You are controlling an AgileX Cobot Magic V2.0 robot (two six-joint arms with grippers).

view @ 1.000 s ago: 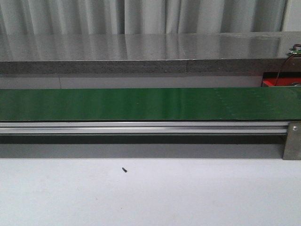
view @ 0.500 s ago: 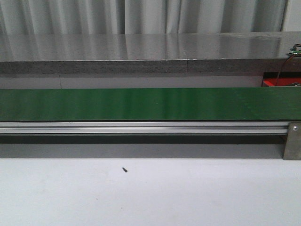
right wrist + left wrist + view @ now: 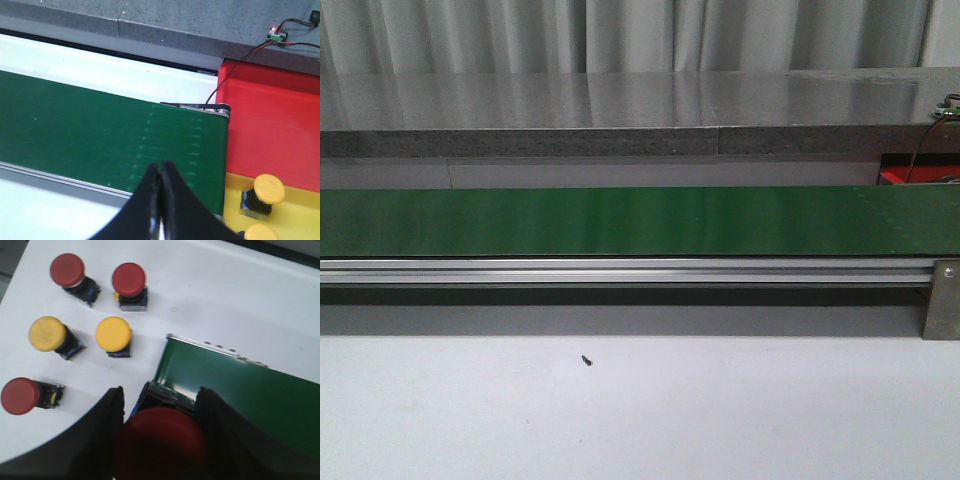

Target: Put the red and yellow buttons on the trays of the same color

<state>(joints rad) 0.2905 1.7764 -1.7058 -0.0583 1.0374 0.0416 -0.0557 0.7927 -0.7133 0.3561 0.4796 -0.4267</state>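
Note:
In the left wrist view my left gripper is shut on a red button, held above the end of the green belt. Loose on the white table lie three more red buttons and two yellow buttons. In the right wrist view my right gripper is shut and empty over the green belt. Beside that belt end sit the red tray and the yellow tray, the latter holding two yellow buttons. Neither gripper shows in the front view.
The front view shows the long green belt with its aluminium rail, a grey counter behind, a corner of the red tray, and a small dark speck on the white table. A wired circuit board sits behind the red tray.

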